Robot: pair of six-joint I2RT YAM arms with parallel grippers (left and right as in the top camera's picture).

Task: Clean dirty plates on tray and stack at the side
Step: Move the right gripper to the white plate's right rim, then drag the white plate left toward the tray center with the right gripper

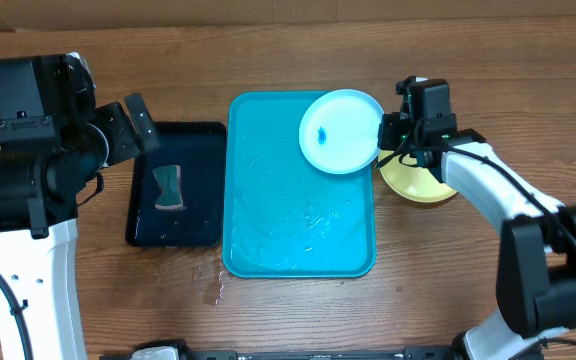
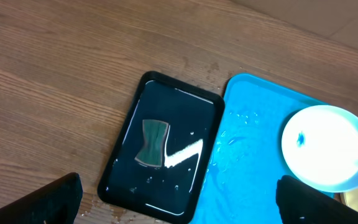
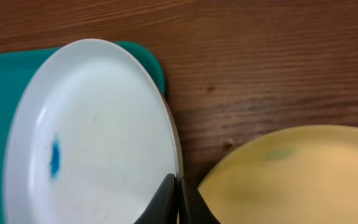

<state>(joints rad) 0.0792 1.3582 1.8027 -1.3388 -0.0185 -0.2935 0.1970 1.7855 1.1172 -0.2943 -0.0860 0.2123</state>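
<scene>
as hand point(image 3: 179, 200) clamps, plate point(image 3: 92, 137) btwn (rim)

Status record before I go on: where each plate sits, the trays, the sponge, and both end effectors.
light blue plate: at the far right corner of the turquoise tray, overhanging its rim; blue smudge on it
yellow plate: on the table, right of the turquoise tray, off it
black tray: left of the turquoise tray, wet, holds the sponge
right end effector: shut on the light blue plate's right rim
left end effector: open, empty, by the black tray's far left corner
</scene>
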